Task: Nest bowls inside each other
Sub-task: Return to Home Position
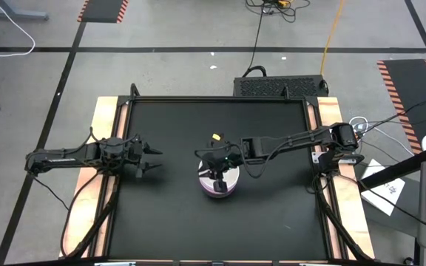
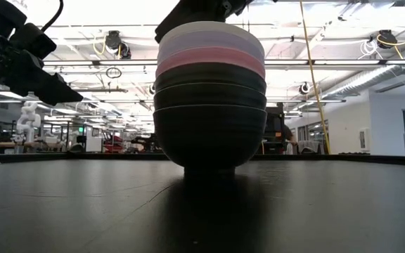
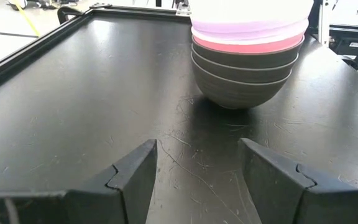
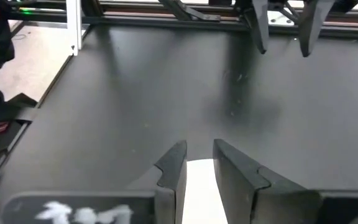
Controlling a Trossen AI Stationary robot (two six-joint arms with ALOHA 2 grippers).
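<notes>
The six bowls stand as one nested stack (image 1: 219,182) mid-table: three black at the bottom, then pink, lavender and white (image 2: 209,98). The lowest black bowl rests by its foot on the mat (image 3: 244,96). My right gripper (image 1: 218,176) reaches in from the table's right and hangs over the stack, partly open at the white bowl on top (image 4: 199,186). My left gripper (image 1: 152,158) hovers open over the left part of the table, pointing at the stack (image 3: 197,163), well apart from it. My right gripper holds its two fingers apart at the white bowl, coming from above and pointing down. The bowl sits nested in the lavender one atop the stack (image 2: 209,35), upright.
A black mat covers the table (image 1: 272,214), framed by a raised black rail (image 3: 36,46) and wooden side strips (image 1: 103,118). Bare mat lies all round the stack. A black box (image 1: 279,86) sits past the far edge.
</notes>
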